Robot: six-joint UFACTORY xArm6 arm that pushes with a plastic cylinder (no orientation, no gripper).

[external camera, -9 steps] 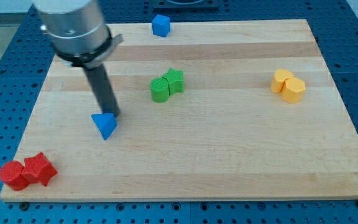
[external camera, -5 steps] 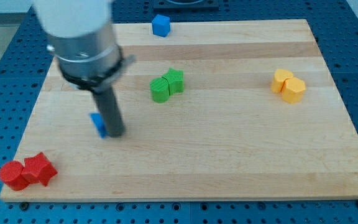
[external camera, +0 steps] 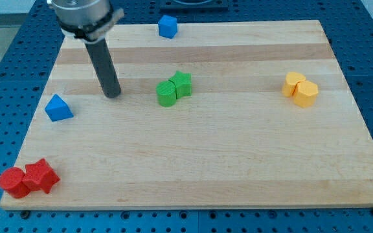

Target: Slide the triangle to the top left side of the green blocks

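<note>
The blue triangle [external camera: 58, 108] lies near the board's left edge, left of centre height. Two green blocks [external camera: 173, 88] sit touching each other near the middle of the board. My tip [external camera: 113, 94] rests on the board between them, about a block-width gap to the right and slightly above the triangle, and well left of the green blocks. It touches neither.
A blue cube [external camera: 168, 26] sits at the top edge. Two yellow blocks [external camera: 301, 89] sit together at the right. Two red blocks [external camera: 28, 178] sit at the bottom left corner. The wooden board [external camera: 238, 162] lies on a blue perforated table.
The triangle has slid left and up toward the board's left edge. My tip has moved up and away from it.
</note>
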